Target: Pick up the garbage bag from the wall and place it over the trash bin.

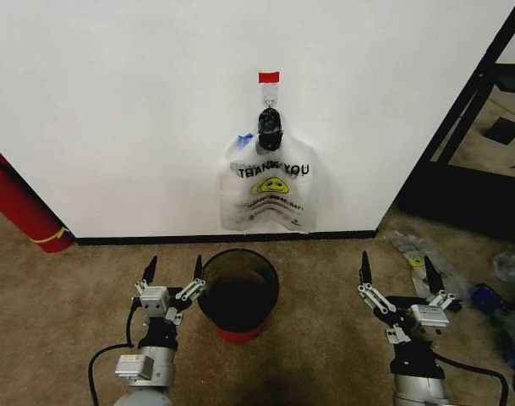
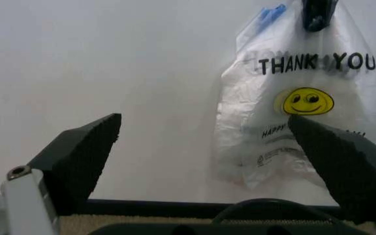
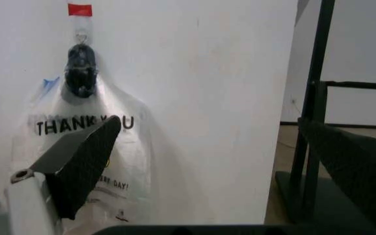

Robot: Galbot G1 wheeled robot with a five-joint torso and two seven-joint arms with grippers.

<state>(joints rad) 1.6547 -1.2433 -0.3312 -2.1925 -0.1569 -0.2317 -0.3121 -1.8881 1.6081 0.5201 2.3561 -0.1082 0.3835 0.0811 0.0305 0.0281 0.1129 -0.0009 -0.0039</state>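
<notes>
The garbage bag [image 1: 270, 199] hangs flat on the white wall [image 1: 113, 101] from a dark hook [image 1: 270, 128] under a red tape strip [image 1: 269, 77]. It is crinkly whitish plastic printed "THANK YOU" over a yellow smiley, with a blue bit at its upper corner. The left wrist view [image 2: 266, 98] and right wrist view [image 3: 132, 161] both look at it. The black mesh trash bin [image 1: 238, 251] with a red bottom rim stands on the carpet below the bag. My left gripper [image 1: 174, 266] is open just left of the bin. My right gripper [image 1: 397, 266] is open farther right. Both are empty.
A red fire extinguisher [image 1: 20, 207] leans at the wall's left end. A black metal frame [image 1: 485, 127] stands past the wall's right corner. Flat clear bags [image 1: 422, 258] and other clutter [image 1: 511, 296] lie on the carpet to the right. A black baseboard [image 1: 156, 239] runs along the wall.
</notes>
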